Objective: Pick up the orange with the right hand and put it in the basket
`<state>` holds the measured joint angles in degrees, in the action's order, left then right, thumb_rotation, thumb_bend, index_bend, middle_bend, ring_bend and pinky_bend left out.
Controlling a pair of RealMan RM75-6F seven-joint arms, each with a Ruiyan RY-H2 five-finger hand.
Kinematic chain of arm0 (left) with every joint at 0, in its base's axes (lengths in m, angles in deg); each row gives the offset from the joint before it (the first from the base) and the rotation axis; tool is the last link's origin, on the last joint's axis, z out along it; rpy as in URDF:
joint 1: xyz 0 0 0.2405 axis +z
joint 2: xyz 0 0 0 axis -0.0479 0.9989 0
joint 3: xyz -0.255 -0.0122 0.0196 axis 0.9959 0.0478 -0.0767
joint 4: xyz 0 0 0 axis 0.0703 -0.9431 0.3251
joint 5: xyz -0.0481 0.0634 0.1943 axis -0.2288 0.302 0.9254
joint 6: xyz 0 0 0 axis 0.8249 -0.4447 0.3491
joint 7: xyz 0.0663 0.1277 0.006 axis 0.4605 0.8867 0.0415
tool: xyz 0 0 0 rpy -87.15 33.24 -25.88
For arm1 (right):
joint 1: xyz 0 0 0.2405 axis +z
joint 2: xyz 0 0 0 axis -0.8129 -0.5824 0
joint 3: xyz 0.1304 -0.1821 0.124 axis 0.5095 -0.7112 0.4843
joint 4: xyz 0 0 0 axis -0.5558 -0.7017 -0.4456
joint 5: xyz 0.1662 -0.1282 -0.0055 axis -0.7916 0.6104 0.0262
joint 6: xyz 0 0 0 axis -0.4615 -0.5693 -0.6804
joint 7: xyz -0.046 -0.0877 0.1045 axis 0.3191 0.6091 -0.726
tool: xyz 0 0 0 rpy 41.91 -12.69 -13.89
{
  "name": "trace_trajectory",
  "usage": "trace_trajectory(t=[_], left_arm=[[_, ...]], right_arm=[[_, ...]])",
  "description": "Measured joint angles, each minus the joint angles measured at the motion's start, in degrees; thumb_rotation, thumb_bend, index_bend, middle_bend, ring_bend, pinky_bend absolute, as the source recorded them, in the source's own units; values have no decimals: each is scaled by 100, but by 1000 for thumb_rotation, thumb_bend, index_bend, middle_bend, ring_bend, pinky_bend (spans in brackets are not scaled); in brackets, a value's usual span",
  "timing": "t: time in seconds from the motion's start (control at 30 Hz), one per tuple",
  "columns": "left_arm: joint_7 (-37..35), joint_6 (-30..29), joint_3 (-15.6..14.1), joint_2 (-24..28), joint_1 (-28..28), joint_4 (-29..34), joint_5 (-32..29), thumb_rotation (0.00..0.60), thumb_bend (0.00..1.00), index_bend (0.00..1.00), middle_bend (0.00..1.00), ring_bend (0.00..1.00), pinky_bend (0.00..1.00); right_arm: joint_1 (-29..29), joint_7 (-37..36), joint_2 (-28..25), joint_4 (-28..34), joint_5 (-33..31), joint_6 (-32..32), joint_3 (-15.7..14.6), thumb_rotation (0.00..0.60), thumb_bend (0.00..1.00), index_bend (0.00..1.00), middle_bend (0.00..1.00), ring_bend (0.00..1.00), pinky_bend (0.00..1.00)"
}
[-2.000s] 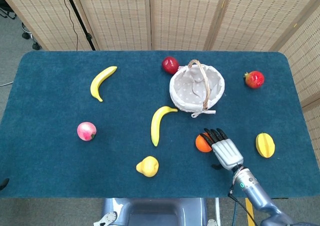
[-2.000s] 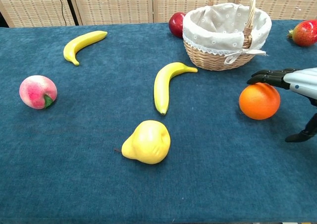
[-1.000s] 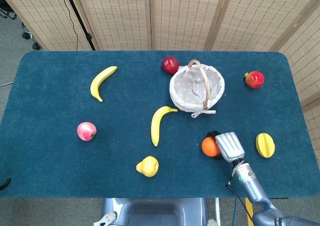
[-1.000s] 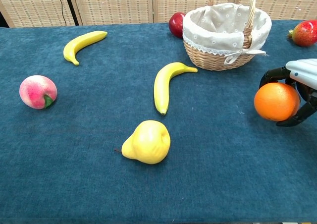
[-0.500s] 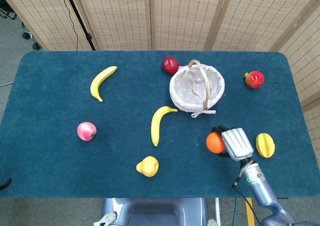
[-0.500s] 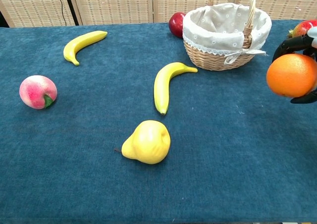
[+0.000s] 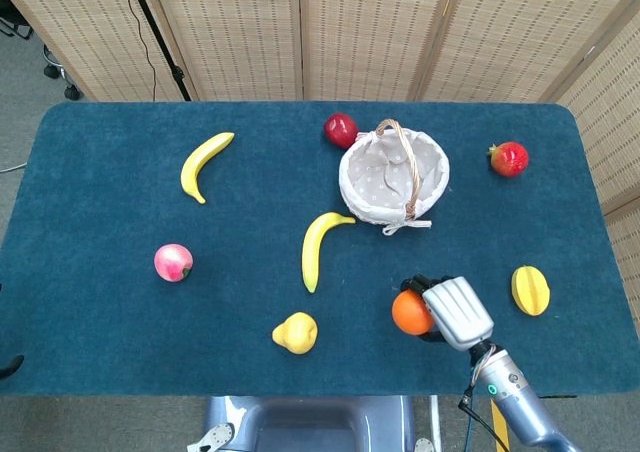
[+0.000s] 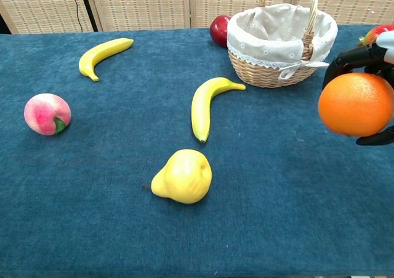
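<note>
The right hand [image 7: 455, 312] has the orange [image 7: 411, 312]. Its dark fingers [image 8: 351, 56] curl over the top of the fruit, and another dark finger shows under it at the right edge of the chest view. The orange sits on the inner side of the hand, the side that faces the middle of the bench [image 7: 120, 322]. In the chest view the orange [image 8: 356, 104] looks to be up in the air, off the blue cloth.

The thing that matters now is where the basket [image 7: 393, 177] is. It lies ahead of the hand, further from the robot, and a bit toward the robot's left. It is near but not touching. There is open blue cloth between the hand and the basket's rim.

The basket has a tall handle [image 8: 313, 7] that goes over the top from front to back. I think the hand must carry the orange forward, high enough to clear the rim, and come in beside the handle so it does not bump it.

A yellow fruit [image 7: 530, 290] lies on the outer side of the hand, away from that path. A banana [image 7: 318, 247] lies on the inner side, also off the path.

Of the left hand, only a dark fingertip can be seen, at the left edge of the head view.
</note>
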<state>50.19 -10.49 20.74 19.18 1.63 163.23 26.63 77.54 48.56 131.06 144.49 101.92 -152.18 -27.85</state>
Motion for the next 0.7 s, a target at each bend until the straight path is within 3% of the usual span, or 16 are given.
trace_trajectory(t=[0.27, 0.7], left_arm=[[-13, 72, 11, -16, -28, -51, -72, 600, 81, 0, 0, 0, 0], [-128, 49, 0, -32, -33, -99, -39, 600, 81, 0, 0, 0, 0]], right_arm=[[241, 53, -101, 296, -246, 336, 143, 600, 276, 784, 588, 655, 631], [761, 575, 104, 284, -935, 699, 582, 600, 276, 788, 590, 656, 631]])
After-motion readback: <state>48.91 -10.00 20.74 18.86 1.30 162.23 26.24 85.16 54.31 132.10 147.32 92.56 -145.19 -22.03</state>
